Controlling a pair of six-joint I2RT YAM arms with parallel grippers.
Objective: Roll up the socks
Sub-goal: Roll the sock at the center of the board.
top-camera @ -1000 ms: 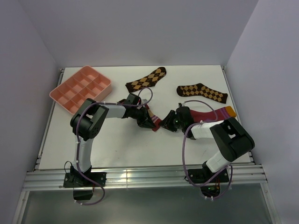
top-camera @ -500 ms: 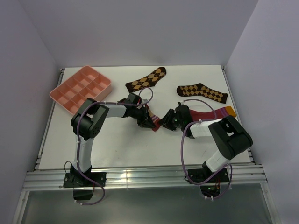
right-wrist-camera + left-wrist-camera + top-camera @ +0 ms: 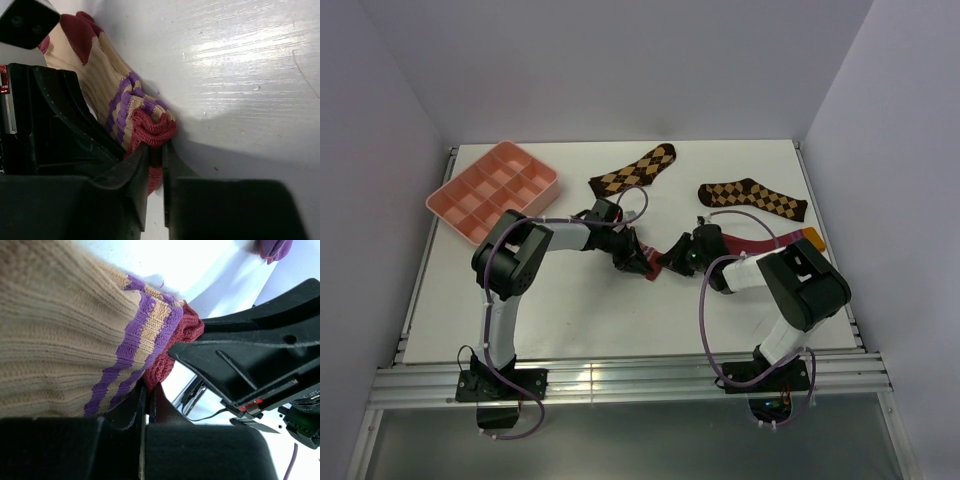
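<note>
Top external: four socks right of the pink tray (image 3: pixel 466 173) (two argyle socks (image 3: pixel 635 170) (image 3: pixel 752 198), one tan sock (image 3: pixel 107 85), one crimson sock (image 3: pixel 760 243)). Tan sock's bunched between two grippers, with the left gripper (image 3: pixel 642 262) and right gripper (image 3: pixel 670 262) both pinching its striped cuff.

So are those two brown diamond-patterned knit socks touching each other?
No, one brown diamond-patterned sock lies apart from the second sock, bare white table between them.
</note>
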